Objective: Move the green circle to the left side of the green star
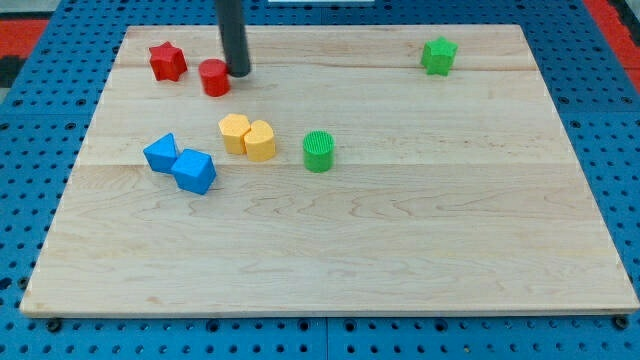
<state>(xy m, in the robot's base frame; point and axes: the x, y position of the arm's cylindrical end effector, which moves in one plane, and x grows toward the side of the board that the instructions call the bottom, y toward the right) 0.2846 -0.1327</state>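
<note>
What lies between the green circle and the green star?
Nothing: in the camera view, only bare board separates the green circle from the green star. My tip is beside the red circle.

I think this is a lab or test room. I see a light wooden board (330,250) lying on a blue table full of little holes (30,150), with small toy-like blocks set out.

Under me lies a pale wooden board (330,260), its planks running across the view and evenly lit. All around it I see a blue panel (30,200) full of small holes. In the view's top corners, strips of red (610,15) show.
</note>
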